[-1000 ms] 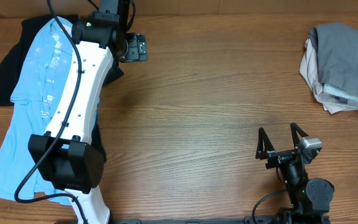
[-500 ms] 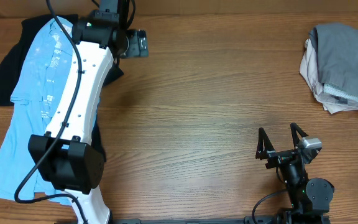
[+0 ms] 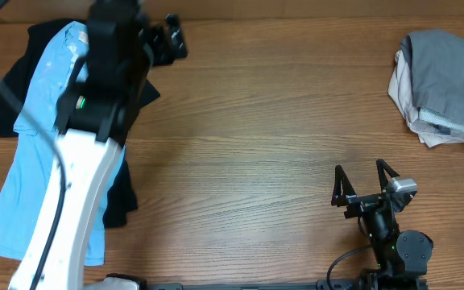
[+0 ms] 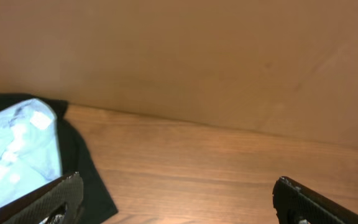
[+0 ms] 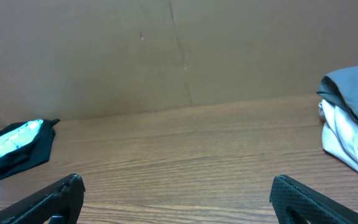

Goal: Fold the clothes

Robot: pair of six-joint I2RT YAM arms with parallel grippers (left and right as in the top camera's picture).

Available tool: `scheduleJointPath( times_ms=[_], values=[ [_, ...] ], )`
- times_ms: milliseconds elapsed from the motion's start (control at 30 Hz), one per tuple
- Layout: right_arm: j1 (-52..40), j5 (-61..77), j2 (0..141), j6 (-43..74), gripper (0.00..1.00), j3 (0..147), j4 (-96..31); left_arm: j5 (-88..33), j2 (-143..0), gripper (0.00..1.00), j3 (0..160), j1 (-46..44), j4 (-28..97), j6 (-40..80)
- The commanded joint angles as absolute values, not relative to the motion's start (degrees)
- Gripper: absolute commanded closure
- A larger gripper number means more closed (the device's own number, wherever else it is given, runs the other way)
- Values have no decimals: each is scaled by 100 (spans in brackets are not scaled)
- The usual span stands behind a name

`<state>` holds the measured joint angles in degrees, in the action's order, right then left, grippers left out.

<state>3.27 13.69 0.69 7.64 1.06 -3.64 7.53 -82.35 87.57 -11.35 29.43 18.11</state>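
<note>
Far left of the bench (image 3: 256,137), a black shirt (image 3: 6,93) lies spread out, and a light blue shirt (image 3: 31,161) is draped over it, running from the far edge down towards the near one. The white left arm (image 3: 75,169) stretches right across that blue cloth, blurred in the overhead view. The left jaws sit up at the far edge, just right of the black fabric. From the left wrist camera, its two dark fingers (image 4: 55,199) stand wide apart with only wood between them: released, gripping nothing. Both shirts show at the lower left of that view. Moving across, the middle of the bench is plain wood grain in front of a brown wall (image 5: 166,50). Next, the right arm (image 3: 389,234) sits low near the front edge. The right jaws are spread wide as well, and they hold nothing. Over at the far right, well apart from both arms, there's a bunched pile. Grey-olive shorts (image 3: 449,68) lie on top of a beige garment (image 3: 405,101), which peeks out along the left and lower edges.
</note>
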Motion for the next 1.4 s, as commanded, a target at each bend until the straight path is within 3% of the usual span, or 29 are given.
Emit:
scheduleJointPath(
  times_ms=[0,333,567,1367],
  values=[
    [296,1356,19,742,0,45,-333,738,-7505,0,7498,-882,2563,1999],
    [296,1356,19,742,0,45,-333,517,-4901,0,3990,-102,781,2213],
    [296,1356,19,742,0,45,-333,410,-3159,0,2292,320,211,2215],
    [296,1356,19,742,0,45,-333,357,-95,0,158,467,-161,2189]
  ],
)
